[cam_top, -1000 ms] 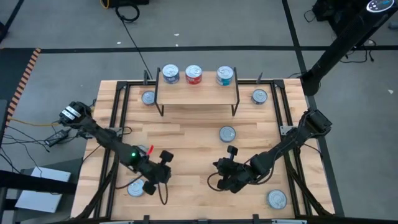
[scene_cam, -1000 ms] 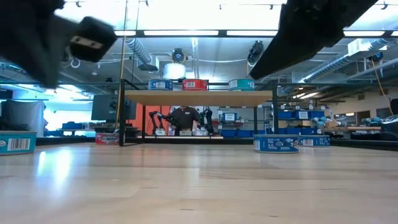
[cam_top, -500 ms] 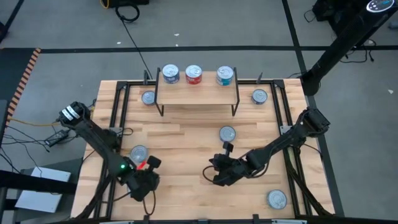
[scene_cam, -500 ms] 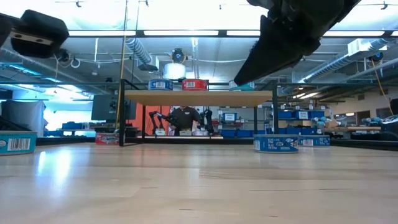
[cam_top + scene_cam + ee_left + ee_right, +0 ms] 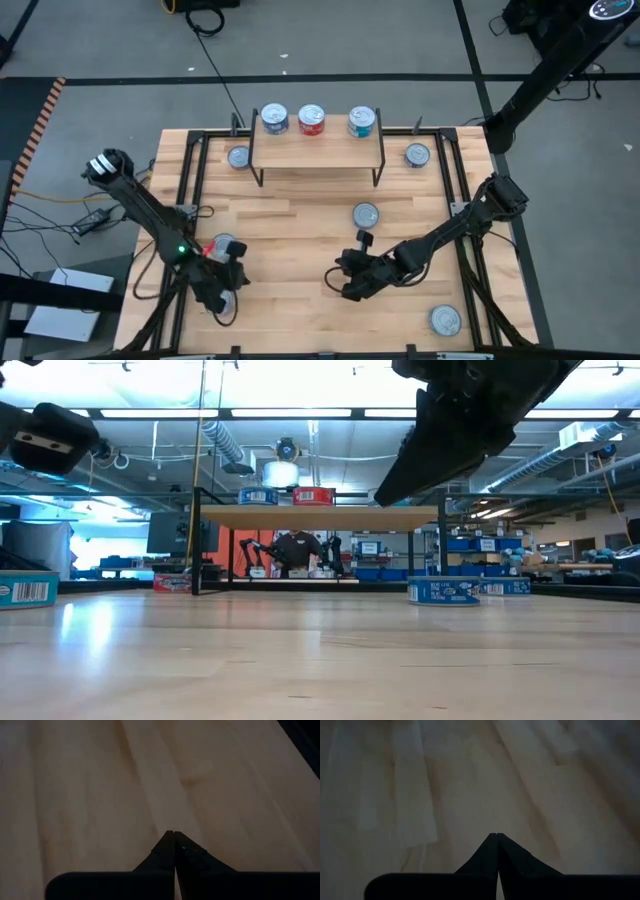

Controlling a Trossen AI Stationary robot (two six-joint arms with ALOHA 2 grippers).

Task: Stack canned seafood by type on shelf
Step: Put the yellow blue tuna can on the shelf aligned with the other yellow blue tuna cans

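The shelf (image 5: pixel 315 150) stands at the table's far middle. On its plank stand three tins of canned seafood on their bottoms: blue (image 5: pixel 273 119), red (image 5: pixel 312 119) and teal (image 5: pixel 361 122). More tins sit on the table: one (image 5: pixel 238 157) left of the shelf, one (image 5: pixel 417 155) right of it, one (image 5: pixel 366 214) in front of it, one (image 5: pixel 445 320) near right, and two (image 5: pixel 225 245) beside my left arm. My left gripper (image 5: pixel 226 298) hangs shut over the near left boards, holding nothing. My right gripper (image 5: pixel 345 287) hangs shut over the near middle, holding nothing.
Black frame rails (image 5: pixel 185 190) run along the table's left and right sides. Bare wood (image 5: pixel 300 230) lies between the two grippers. Beyond the table, a person (image 5: pixel 296 550) shows far off in the room.
My left gripper has swung toward the table's left edge, rolling at the wrist, and stays shut. A tin beside that arm still shows. My right gripper has shifted a little toward the table's left, still shut.
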